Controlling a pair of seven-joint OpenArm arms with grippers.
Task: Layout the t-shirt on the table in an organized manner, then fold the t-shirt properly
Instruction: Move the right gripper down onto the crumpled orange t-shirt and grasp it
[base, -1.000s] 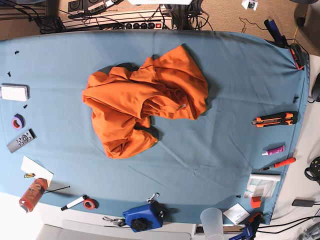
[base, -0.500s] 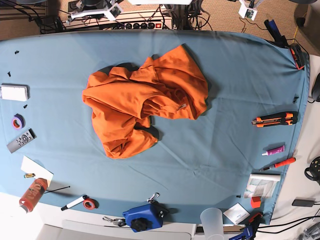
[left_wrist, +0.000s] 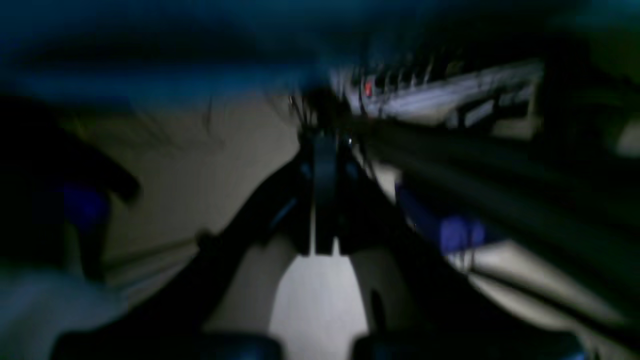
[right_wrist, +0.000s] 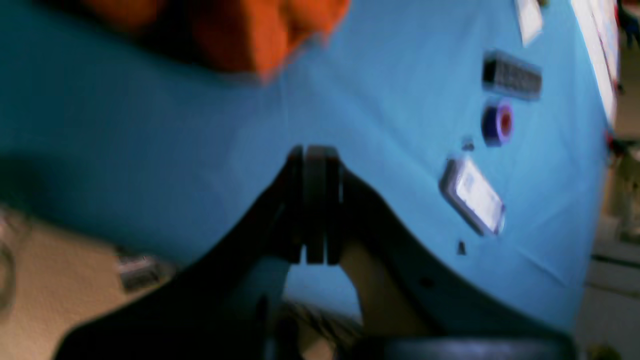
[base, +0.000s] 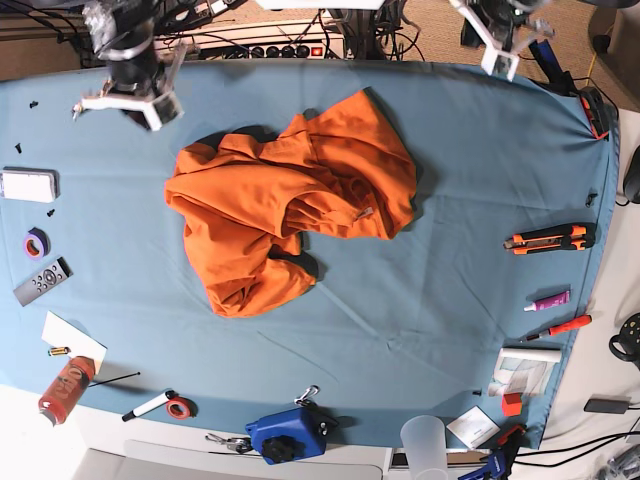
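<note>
Both arms have swung in over the far table (base: 480, 150) edge, right gripper (right_wrist: 315, 200) and left gripper (left_wrist: 322, 195) each with jaws pressed together. One crumpled t-shirt (base: 290, 210) lies mid-table. One clear cup (base: 424, 440) stands at the near edge, contents unclear.

1. T-shirt (base: 290, 210): bright orange, plain, crumpled in a loose heap, not spread flat. Folds overlap; one lobe hangs toward the near edge, a wider mass lies toward the far edge.
2. Small pale tag shows on the heap's right part.
3. Heap sits near the middle of the desk (base: 450, 300), slightly toward the far side, apart from the edges.
4. Desk: wide, rounded corners, blue-teal cloth cover, lightly wrinkled.
5. Right wrist view: an orange edge of the t-shirt (right_wrist: 260, 35) on blue cloth, blurred.
</note>
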